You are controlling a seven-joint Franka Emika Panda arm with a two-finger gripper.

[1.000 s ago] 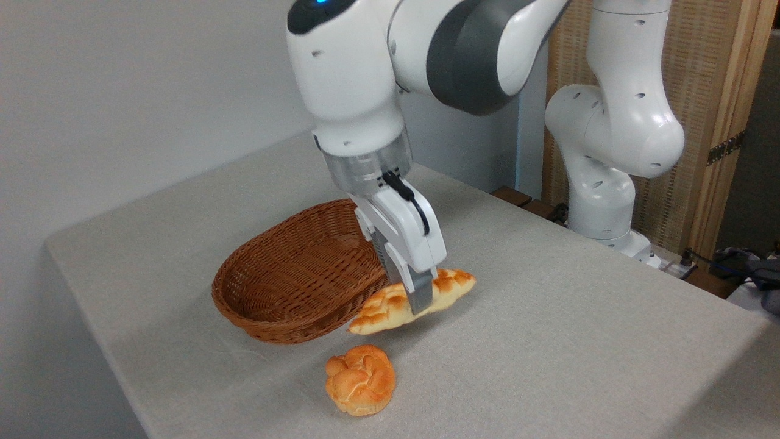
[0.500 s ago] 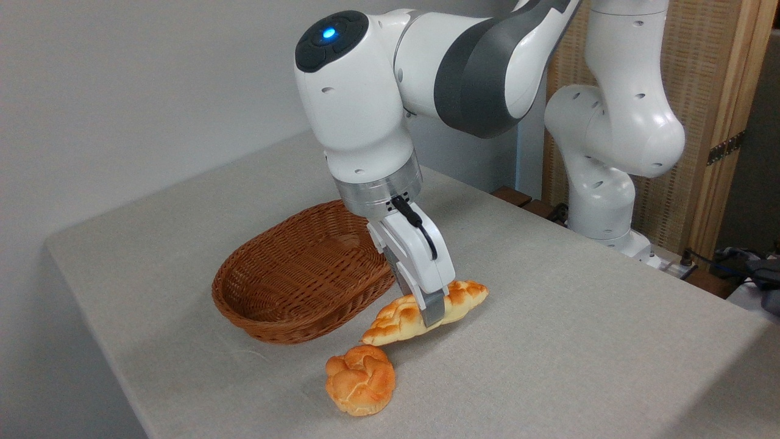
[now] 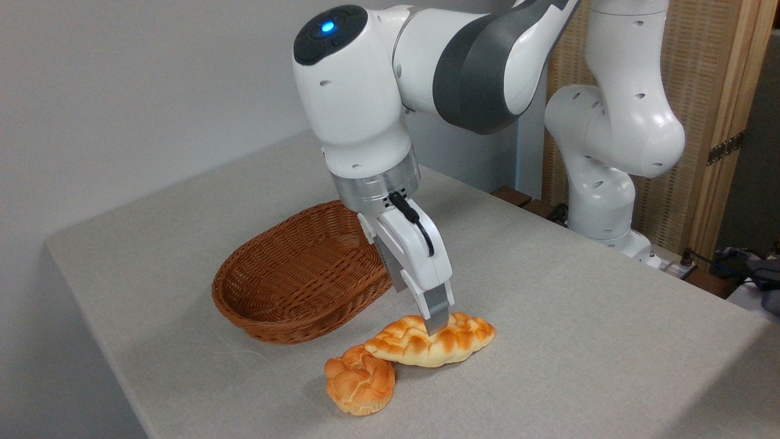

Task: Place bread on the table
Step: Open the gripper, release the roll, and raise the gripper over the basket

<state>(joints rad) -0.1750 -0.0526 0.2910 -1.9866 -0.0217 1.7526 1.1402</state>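
The bread (image 3: 466, 340), a braided golden loaf, lies flat on the table (image 3: 585, 347) in front of the basket. Its left end rests against the round roll (image 3: 358, 383). My gripper (image 3: 435, 326) hangs straight over the loaf's middle. The near grey fingertip (image 3: 437, 314) overlaps the loaf's top and the far finger shows to the left of it, in front of the basket. The jaws look open, and the loaf lies level below them rather than hanging in a grip.
A brown wicker basket (image 3: 292, 286) stands empty just left of my gripper. The arm's white base (image 3: 600, 201) stands at the table's far right edge. Bare grey cloth runs to the right and front of the loaf.
The loaf hung tilted in my shut gripper before. It has dropped flat onto the cloth, slightly right and forward, its left end against the roll.
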